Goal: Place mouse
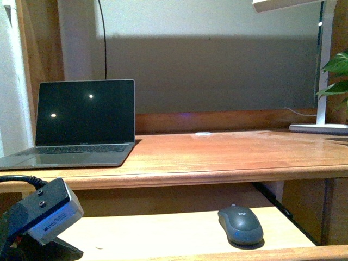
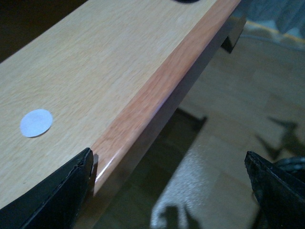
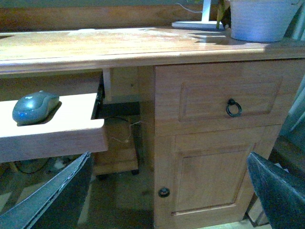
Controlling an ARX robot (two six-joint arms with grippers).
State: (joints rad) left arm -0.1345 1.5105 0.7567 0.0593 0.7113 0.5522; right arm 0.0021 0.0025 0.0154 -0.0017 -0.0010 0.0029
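The mouse point(image 1: 240, 225) is dark grey and domed. It lies on the light pull-out tray point(image 1: 163, 231) under the desk top, toward the tray's right end. The right wrist view shows the mouse point(image 3: 34, 106) on that tray point(image 3: 71, 126), far from my right gripper point(image 3: 169, 164). That gripper is open and empty, facing the desk's cabinet door. My left gripper point(image 2: 169, 167) is open and empty, with one finger point(image 2: 57, 191) over the tray's front lip point(image 2: 157, 90) and the other finger point(image 2: 276, 186) over the floor. The left arm's wrist housing point(image 1: 46, 215) shows at the lower left.
An open laptop point(image 1: 81, 122) with a dark screen stands on the desk top point(image 1: 228, 155) at the left. A small white disc point(image 1: 203, 134) lies on the desk, and another disc point(image 2: 36, 122) on the tray. Lamp base point(image 1: 318, 128), plant pot point(image 3: 259, 19) and a ring-pull drawer point(image 3: 232, 108) are at the right.
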